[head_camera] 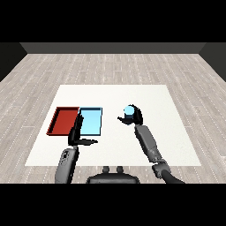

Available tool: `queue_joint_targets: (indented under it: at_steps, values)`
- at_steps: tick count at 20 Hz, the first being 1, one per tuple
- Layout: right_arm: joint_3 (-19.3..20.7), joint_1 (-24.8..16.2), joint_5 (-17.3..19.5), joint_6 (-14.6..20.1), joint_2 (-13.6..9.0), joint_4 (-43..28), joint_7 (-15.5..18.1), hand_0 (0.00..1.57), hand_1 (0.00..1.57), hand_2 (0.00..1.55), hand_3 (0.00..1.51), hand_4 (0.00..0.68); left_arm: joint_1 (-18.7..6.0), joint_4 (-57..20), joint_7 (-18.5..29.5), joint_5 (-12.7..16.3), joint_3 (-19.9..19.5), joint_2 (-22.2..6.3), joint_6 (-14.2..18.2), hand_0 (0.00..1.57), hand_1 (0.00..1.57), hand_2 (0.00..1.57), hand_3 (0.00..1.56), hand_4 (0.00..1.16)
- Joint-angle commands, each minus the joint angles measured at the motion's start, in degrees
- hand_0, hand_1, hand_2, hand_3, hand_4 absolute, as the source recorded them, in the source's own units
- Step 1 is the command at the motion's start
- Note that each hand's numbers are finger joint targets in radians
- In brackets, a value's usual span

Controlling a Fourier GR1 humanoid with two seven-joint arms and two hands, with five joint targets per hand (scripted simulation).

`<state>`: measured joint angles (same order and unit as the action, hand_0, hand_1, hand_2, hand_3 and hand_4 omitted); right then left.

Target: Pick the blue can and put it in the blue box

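Curling round the upright blue can (pixel 129 111), the right hand (pixel 136 117) has the blue tray (pixel 90 122) off to its left; left hand (pixel 78 132), fingers straight, hangs beside that tray.

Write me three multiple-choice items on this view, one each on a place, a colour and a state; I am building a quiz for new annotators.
1. Where does the light blue tray lie?
A. right of the red tray
B. left of the red tray
C. on top of the red tray

2. What colour is the can?
A. red
B. green
C. blue

3. What is the right hand doing?
A. lying flat on the table
B. curling round the can
C. resting in the red tray

Key: 1 A, the trays sit side by side, red at the left. 2 C, its top shows light blue. 3 B, the fingers wrap the can.
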<state>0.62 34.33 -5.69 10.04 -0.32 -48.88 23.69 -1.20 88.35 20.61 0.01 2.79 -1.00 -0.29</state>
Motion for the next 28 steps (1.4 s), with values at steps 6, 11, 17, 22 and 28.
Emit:
queue_joint_targets:
  at_steps: [6, 11, 17, 22, 28]
  values:
    - [-9.37, -14.91, 1.57, 1.4, 0.27, -23.42, -7.53, 1.44, 1.44, 1.47, 1.34, 0.556, -2.76, -0.67, -1.95, 0.72, 4.94, 0.99, 3.31, 0.0, 0.0, 0.0, 0.0, 0.0]
    - [-4.17, -7.8, 1.48, -2.35, 0.27, -16.45, -6.11, 1.45, 1.45, 1.46, 1.36, 0.567, -3.99, -4.06, -0.74, 2.18, 11.04, 1.0, 7.73, 0.0, 0.0, 0.0, 0.0, 0.0]
    - [-7.54, -12.1, 3.36, 0.2, 0.28, -25.87, -11.4, 1.46, 1.46, 1.47, 1.38, 0.552, -9.66, -5.86, -3.47, 5.89, 8.4, 1.0, 4.88, 0.0, 0.0, 0.0, 0.0, 0.0]
    - [-7.81, -8.88, 3.42, 0.1, 0.28, -22.01, -9.14, 1.43, 1.43, 1.47, 1.39, 0.568, -12.51, -11.71, -0.1, 8.78, 16.29, 1.0, 11.96, 0.0, 0.0, 0.0, 0.0, 0.0]
    - [-9.19, -9.42, 1.16, -0.44, 0.31, -27.55, -13.21, 1.46, 1.46, 1.47, 1.38, 0.551, -17.03, -11.21, -5.47, 8.93, 17.32, 1.0, 14.72, 0.0, 0.0, 0.0, 0.0, 0.0]
